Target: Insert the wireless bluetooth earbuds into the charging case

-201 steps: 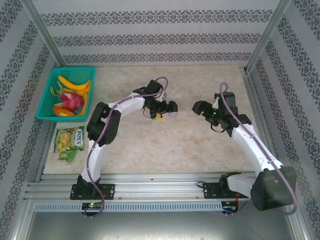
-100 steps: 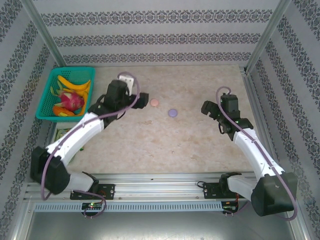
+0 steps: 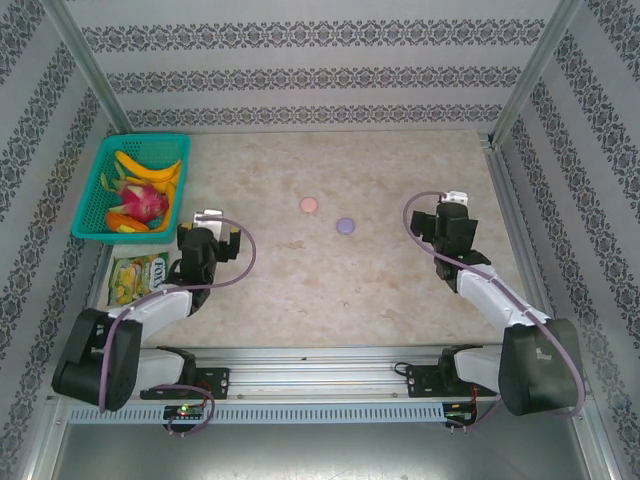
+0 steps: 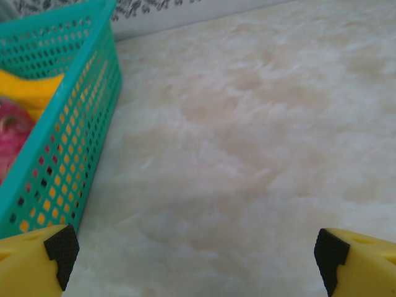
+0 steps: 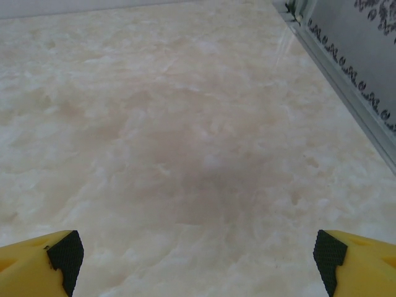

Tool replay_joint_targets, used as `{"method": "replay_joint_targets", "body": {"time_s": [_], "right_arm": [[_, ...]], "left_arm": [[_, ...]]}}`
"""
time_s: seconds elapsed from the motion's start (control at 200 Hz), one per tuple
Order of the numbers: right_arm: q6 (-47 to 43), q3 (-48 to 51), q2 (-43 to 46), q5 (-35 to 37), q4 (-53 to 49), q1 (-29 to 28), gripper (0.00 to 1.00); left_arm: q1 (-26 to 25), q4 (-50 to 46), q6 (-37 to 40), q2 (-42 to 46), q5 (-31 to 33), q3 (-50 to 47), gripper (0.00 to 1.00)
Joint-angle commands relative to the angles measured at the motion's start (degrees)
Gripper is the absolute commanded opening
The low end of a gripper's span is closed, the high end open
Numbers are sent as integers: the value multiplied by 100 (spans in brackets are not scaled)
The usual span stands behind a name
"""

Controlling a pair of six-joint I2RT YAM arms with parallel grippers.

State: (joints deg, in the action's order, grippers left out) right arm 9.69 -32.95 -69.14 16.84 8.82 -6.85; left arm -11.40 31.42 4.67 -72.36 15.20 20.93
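Observation:
A round pink charging case [image 3: 309, 204] and a round light purple one [image 3: 346, 226] lie flat and apart in the middle of the marble table. The earbuds are hidden from me. My left gripper [image 3: 212, 232] is raised at the near left, well away from both cases, beside the basket. Its yellow fingers stand wide open over bare table [image 4: 197, 253]. My right gripper [image 3: 445, 216] is at the right, a fair way from the purple case. It is open too, with nothing between its fingers [image 5: 197, 253].
A teal basket [image 3: 98, 170] holding bananas and a dragon fruit stands at the far left, its mesh wall [image 4: 68, 130] close to my left fingers. A green sweets packet [image 3: 138, 276] lies below it. The metal frame rail [image 5: 346, 86] borders the right side.
The left arm pulled back from the cases to the near left, leaving both cases uncovered on the table. The right arm drew back slightly to the right, its fingers spreading a little wider.

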Motion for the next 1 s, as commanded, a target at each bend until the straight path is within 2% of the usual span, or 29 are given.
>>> {"method": "replay_joint_targets", "body": {"time_s": [0.0, 0.16, 0.245, 0.325, 0.42, 0.48, 0.57, 0.625, 0.994], "right_arm": [[-649, 330, -152, 170, 1254, 26, 98], [-986, 748, -554, 110, 2414, 35, 98], [-1064, 1132, -952, -250, 3622, 54, 98], [-1148, 1585, -1480, -546, 4934, 51, 98], [-1163, 1749, -1867, -970, 5562, 158, 98], [-1142, 1597, -1843, -1016, 5274, 178, 98], [-798, 1076, -1789, -1341, 4285, 519, 98], [-650, 1074, -1772, -1831, 4253, 785, 98], [-821, 1089, -1746, -1474, 4273, 572, 98]], "left_arm": [[207, 1595, -50, -417, 207, -220, 100], [366, 2249, -155, -1057, 17, -314, 100], [486, 2344, -210, -1316, -170, -239, 100], [675, 2172, -331, -1331, -533, -194, 100], [818, 2902, -281, -1791, -1075, -315, 100], [894, 1972, -260, -1633, -1455, 10, 100], [1169, 1522, -474, -1704, -1867, 304, 100], [1236, 1528, -502, -1727, -1934, 323, 100], [1238, 1560, -484, -1717, -1934, 307, 100]]}}
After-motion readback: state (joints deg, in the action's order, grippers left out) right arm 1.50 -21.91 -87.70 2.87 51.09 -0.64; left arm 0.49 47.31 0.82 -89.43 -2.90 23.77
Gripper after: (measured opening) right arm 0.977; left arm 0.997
